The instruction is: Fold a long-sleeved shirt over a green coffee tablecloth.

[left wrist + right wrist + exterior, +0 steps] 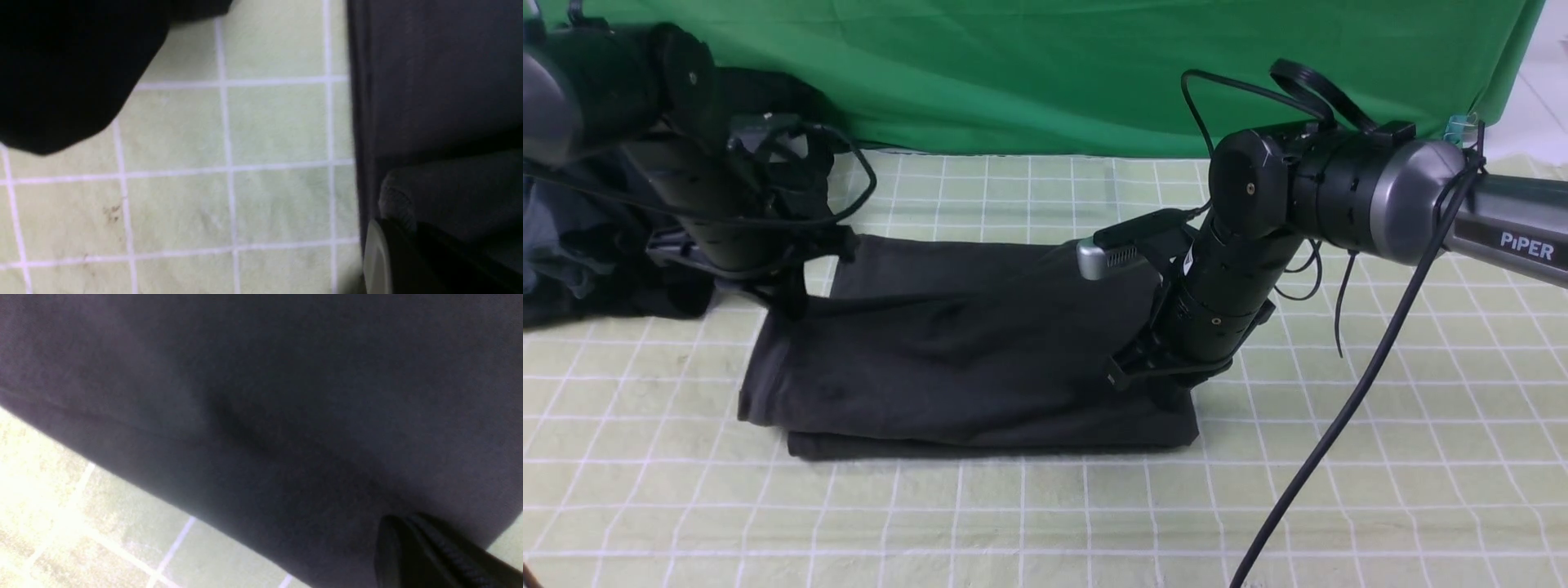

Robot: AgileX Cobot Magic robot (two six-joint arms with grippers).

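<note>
The long-sleeved shirt (964, 343) lies folded into a wide band on the green coffee tablecloth (1045, 514), its long axis running from arm to arm. The left gripper (788, 298) pinches the shirt's far left corner; the right gripper (1156, 371) is clamped on its right end (fingertips mostly buried in cloth). Each arm has its own end — so any next fold looks set to turn across that axis.

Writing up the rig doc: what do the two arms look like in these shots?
Both arms are black, cylindrical-jointed. The right arm has a silver-grey sleeve marked "PIPER", looping black cables and a silver wrist camera. The left arm also has a silver-grey sleeve, with trailing black cables.
</note>
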